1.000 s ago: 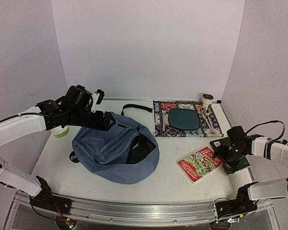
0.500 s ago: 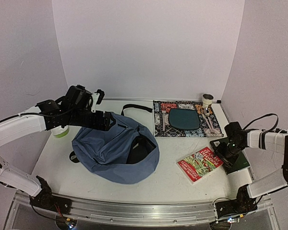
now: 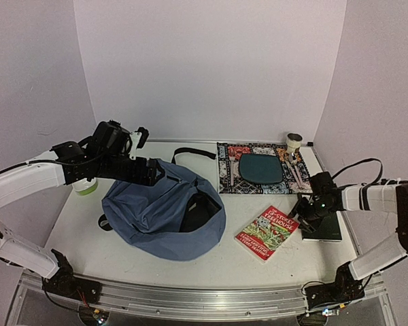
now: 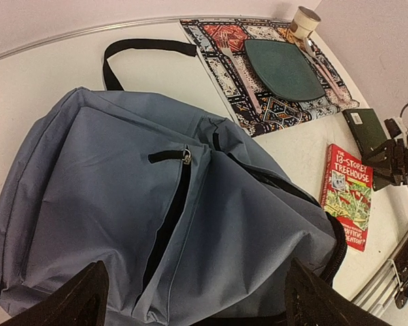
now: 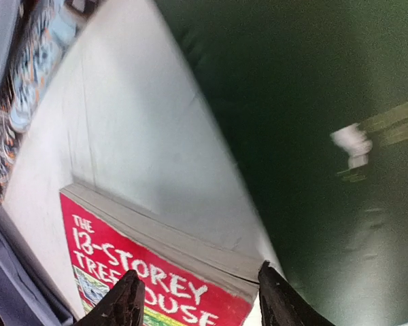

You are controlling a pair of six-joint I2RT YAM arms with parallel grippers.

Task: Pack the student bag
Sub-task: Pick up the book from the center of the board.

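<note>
I read "THE 13-STOREY TREEHOUSE" on the red book (image 3: 266, 232), lying flat on the white tabletop (image 3: 71, 238) between pale lilac walls (image 3: 204, 68). My right fingers (image 5: 127, 303) straddle its corner; I cannot tell whether they grip it. The student bag (image 3: 156, 210) slumps left of centre, with my left fingers (image 4: 81, 299) spread wide above it.

Bright, soft light falls from above on the table (image 3: 224, 266). The student bag (image 3: 143, 210) makes only a faint shadow along its near side. The left wrist view is sharp, but the table's far edge bends there. The right wrist view is blurry: the green book looks smeared and dark.
</note>
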